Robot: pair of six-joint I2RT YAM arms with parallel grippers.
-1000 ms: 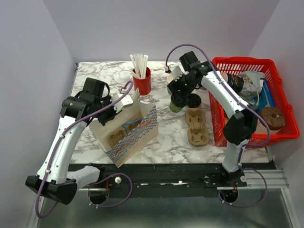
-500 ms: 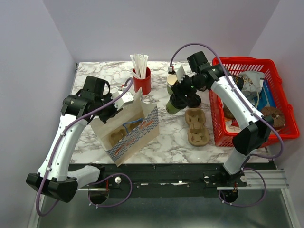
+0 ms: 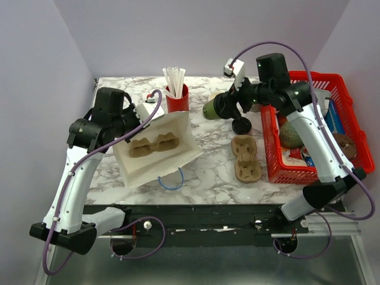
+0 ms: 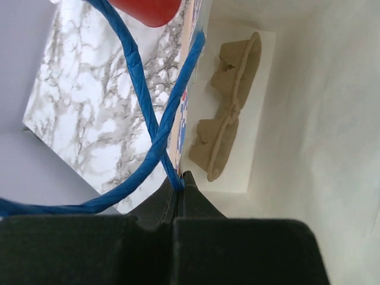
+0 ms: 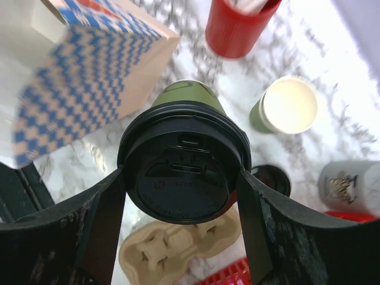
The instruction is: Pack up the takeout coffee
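A second ago the bag [image 3: 181, 139] stood upright. Now my left gripper [image 4: 178, 191], pinched shut on its rim beside the blue handle [image 4: 148, 119], has tipped it open, and the tray [image 3: 151, 144] shows inside. My right gripper [image 5: 181, 178] has raised the coffee cup [image 3: 211, 110], clamped and tilted, above the desk [image 3: 214, 172], so I judge loading comes next.

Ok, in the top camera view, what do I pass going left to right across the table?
paper bag → lidded coffee cup → pulp cup tray → red basket
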